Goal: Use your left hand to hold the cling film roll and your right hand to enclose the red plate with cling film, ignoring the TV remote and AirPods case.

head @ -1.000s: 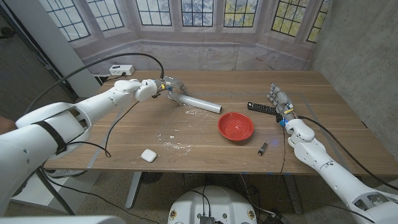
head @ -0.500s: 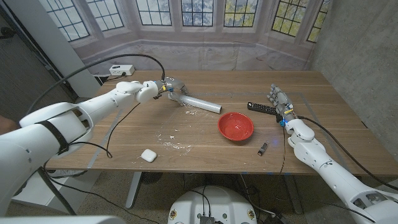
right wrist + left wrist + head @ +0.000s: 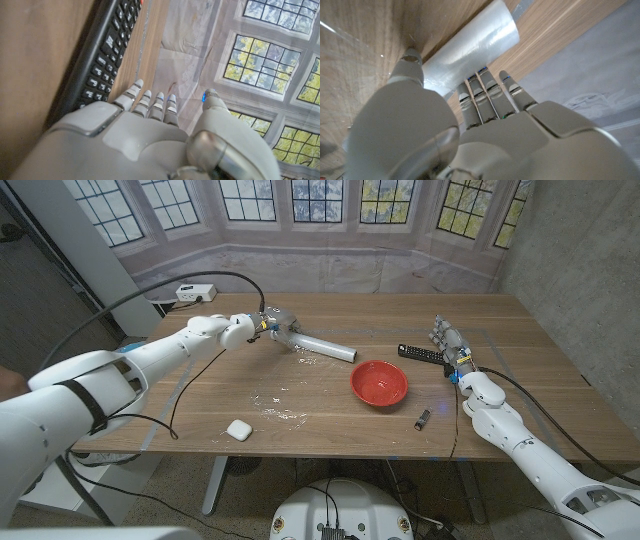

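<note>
The left robot hand (image 3: 278,326) grasps the cling film roll (image 3: 325,346) near the surface's (image 3: 300,395) far edge. The red plate (image 3: 379,382) holds nothing. The right robot hand (image 3: 450,345), fingers apart, grasps nothing beside the TV remote (image 3: 421,354).

1. Looks like a lab or test room – staged rather than lived in.
2. Printed backdrop (image 3: 330,240) of leaded windows, creased, hung behind the desk's (image 3: 300,395) far edge.
3. Bare grey wall (image 3: 580,260) at right – loose cables (image 3: 160,290) and power strip (image 3: 195,292) beyond the far left corner.
</note>
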